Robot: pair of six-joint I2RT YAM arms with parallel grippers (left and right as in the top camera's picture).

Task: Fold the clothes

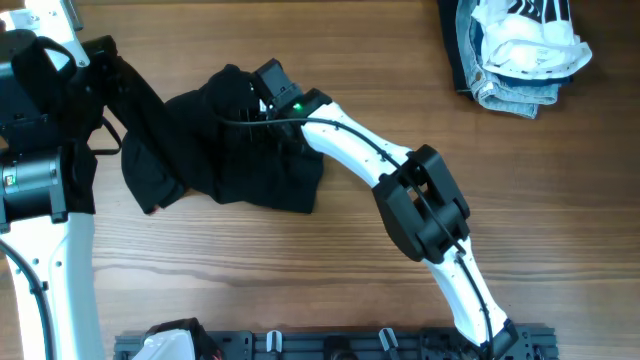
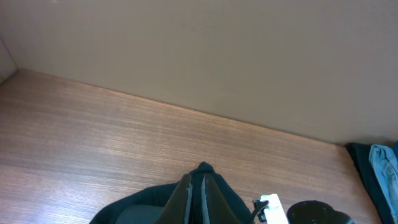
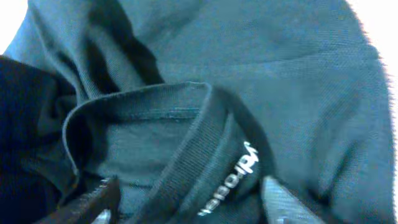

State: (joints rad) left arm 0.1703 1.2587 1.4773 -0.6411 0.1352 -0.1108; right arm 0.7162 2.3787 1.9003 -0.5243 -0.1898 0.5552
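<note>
A black garment (image 1: 240, 150) lies crumpled on the wooden table, left of centre. My left gripper (image 1: 118, 72) is shut on one edge of it and holds that edge lifted toward the left. In the left wrist view the closed fingers (image 2: 200, 178) pinch black cloth (image 2: 146, 208). My right gripper (image 1: 265, 92) is pressed down on the garment's top. In the right wrist view its open fingers (image 3: 186, 202) straddle the ribbed collar (image 3: 205, 168), which carries white lettering.
A pile of blue jeans and a white garment (image 1: 520, 50) sits at the far right corner; its edge shows in the left wrist view (image 2: 379, 168). A black rack (image 1: 330, 345) runs along the front edge, with a white item (image 1: 170, 340) at its left.
</note>
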